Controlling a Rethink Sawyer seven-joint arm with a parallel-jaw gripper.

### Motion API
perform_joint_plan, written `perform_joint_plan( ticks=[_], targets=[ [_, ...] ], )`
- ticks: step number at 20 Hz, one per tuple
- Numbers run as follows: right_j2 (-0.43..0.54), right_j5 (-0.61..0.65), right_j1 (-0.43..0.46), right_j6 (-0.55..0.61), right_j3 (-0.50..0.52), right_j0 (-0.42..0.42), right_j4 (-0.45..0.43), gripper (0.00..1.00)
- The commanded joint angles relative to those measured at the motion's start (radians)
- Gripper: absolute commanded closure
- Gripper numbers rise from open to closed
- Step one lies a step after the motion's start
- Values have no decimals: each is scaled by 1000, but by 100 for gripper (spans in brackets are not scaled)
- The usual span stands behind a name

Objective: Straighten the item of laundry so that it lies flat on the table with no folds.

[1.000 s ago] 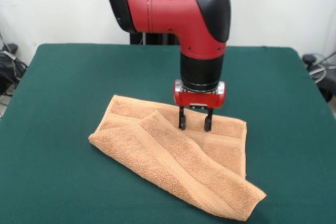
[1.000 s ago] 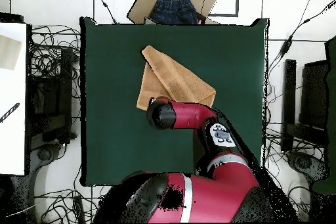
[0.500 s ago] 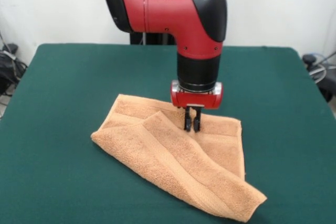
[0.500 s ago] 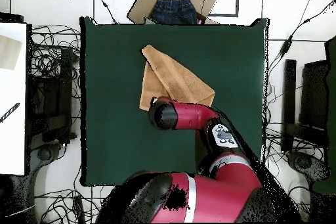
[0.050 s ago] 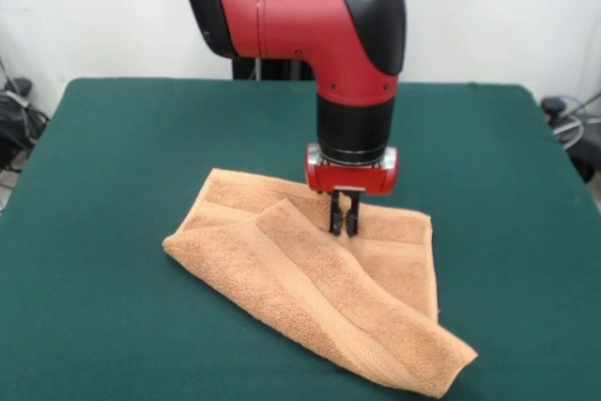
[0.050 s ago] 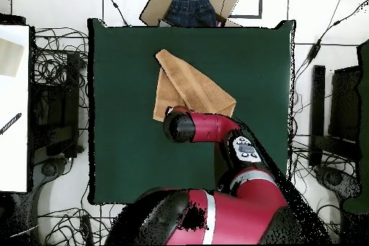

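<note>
- On the table (image 5: 113,166), somewhat toward its front and a little right of centre in the front view, lies the towel (image 5: 310,279), tan terry, still folded over itself.
- A long folded flap runs diagonally across the towel from its left corner down to the front right corner, which sits close to the table's front edge; a woven band shows along that flap.
- Beneath the flap a second layer shows at the back, its far edge and right edge lying flat on the green cloth.
- The gripper (image 5: 343,223) points straight down over the towel's back half, its two black fingers (image 5: 335,216) drawn close together with their tips at the cloth near the top of the fold.
- The fingers look clenched on a pinch of towel, though the cloth between the tips is too small to make out for certain.
- The red arm (image 5: 310,16) comes down from above, with a black wrist section over the red gripper body.
- In the overhead view the towel (image 6: 191,84) lies in the table's (image 6: 122,149) upper half, and the arm (image 6: 205,128) covers its lower edge, hiding the gripper.
- Beyond the table's top edge in that view sits a cardboard box (image 6: 155,5) with dark blue cloth (image 6: 191,11) in it.
</note>
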Motion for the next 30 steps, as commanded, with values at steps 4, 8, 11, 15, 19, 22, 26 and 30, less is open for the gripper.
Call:
perform_joint_plan(
  ticks=[4,8,11,15,19,22,26,30],
  targets=[
    [48,46,-88,105,178,15,-14,100],
    [47,174,-231,96,262,17,26,100],
    [48,213,-271,91,285,14,42,100],
    [46,286,-326,74,295,15,58,100],
    [58,279,-319,68,298,-4,49,100],
    [63,257,-300,73,293,-9,38,100],
    [60,231,-275,79,279,-7,28,100],
    [58,224,-270,82,278,-6,27,100]
  ],
)
